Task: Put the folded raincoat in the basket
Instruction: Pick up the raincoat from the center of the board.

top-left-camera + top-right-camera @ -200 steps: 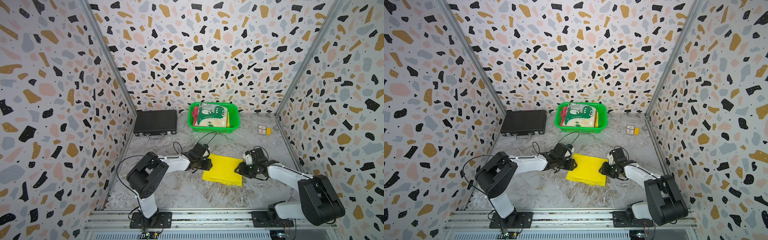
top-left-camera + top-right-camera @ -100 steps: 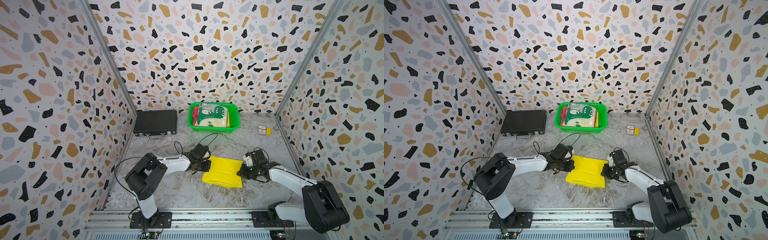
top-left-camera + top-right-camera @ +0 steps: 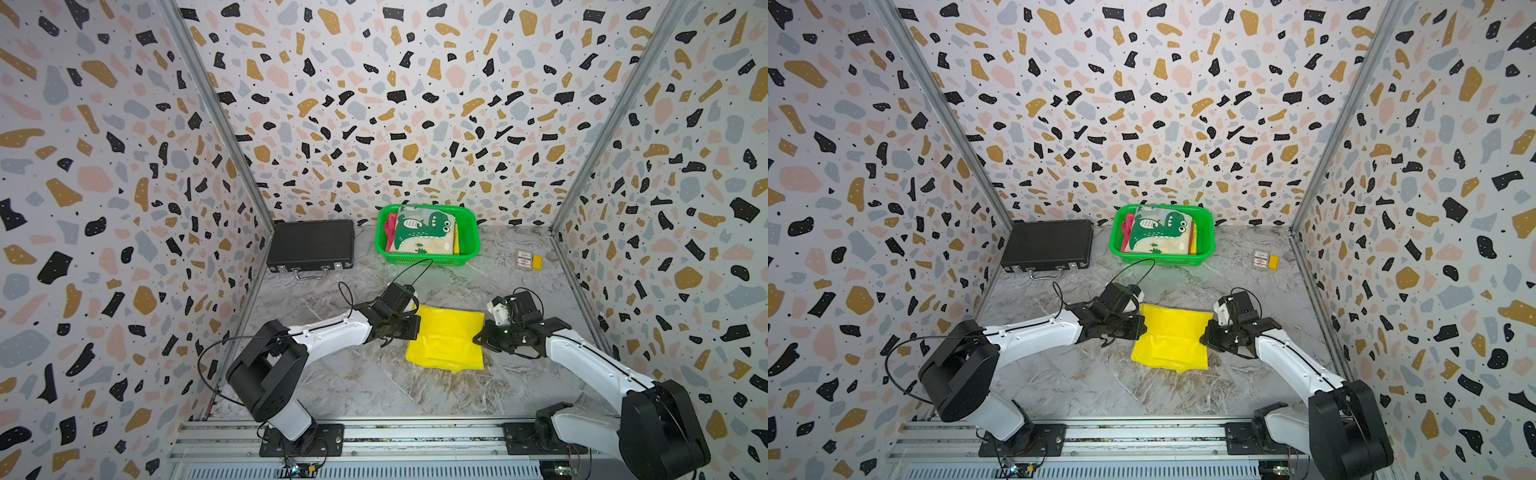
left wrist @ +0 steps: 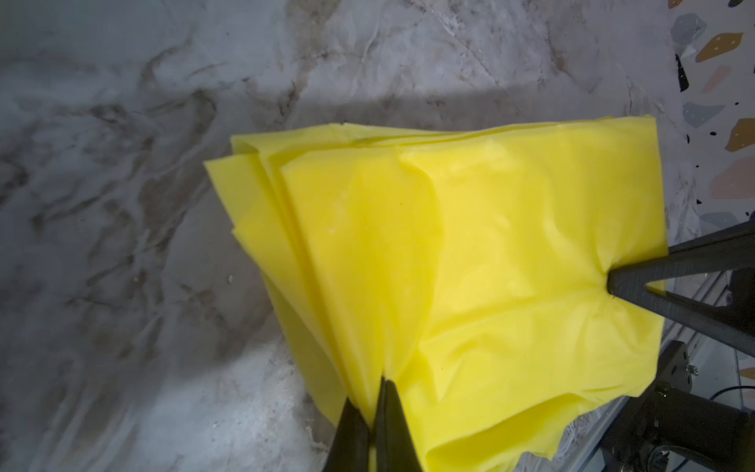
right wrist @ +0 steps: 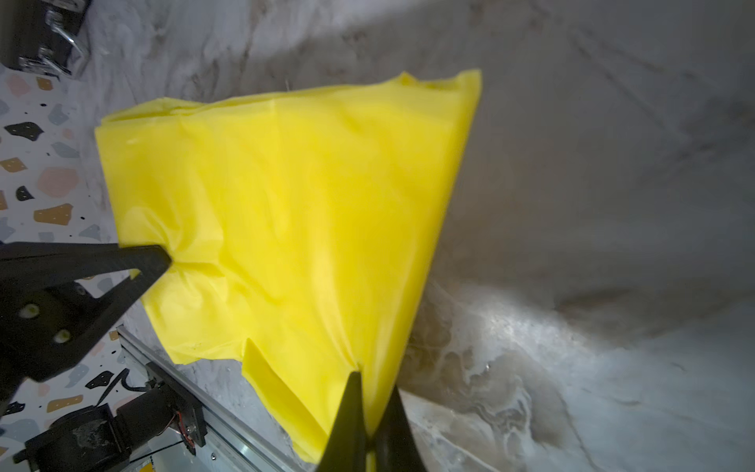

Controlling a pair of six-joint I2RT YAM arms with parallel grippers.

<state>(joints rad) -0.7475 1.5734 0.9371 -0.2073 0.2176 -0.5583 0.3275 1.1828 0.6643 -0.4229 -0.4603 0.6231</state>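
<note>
The folded yellow raincoat (image 3: pixel 446 338) (image 3: pixel 1173 338) hangs just over the marble floor in both top views, stretched between my two arms. My left gripper (image 3: pixel 415 326) (image 4: pixel 374 392) is shut on its left edge, with the plastic pinched between the black fingers. On the opposite edge my right gripper (image 3: pixel 478 338) (image 5: pixel 367 388) is likewise shut on the raincoat (image 4: pixel 470 253) (image 5: pixel 294 212). The bright green basket (image 3: pixel 469 232) (image 3: pixel 1204 232) stands at the back, apart from both grippers, with a dinosaur-print fabric (image 3: pixel 424 232) lying in it.
A flat black case (image 3: pixel 311 245) lies at the back left beside the basket. A small card and a yellow tag (image 3: pixel 530 262) lie near the right wall. Patterned walls enclose the floor on three sides; a metal rail (image 3: pixel 395 436) runs along the front.
Both grippers have shut on the raincoat's side edges. The raincoat has bunched at the two pinch points and lifted slightly off the floor.
</note>
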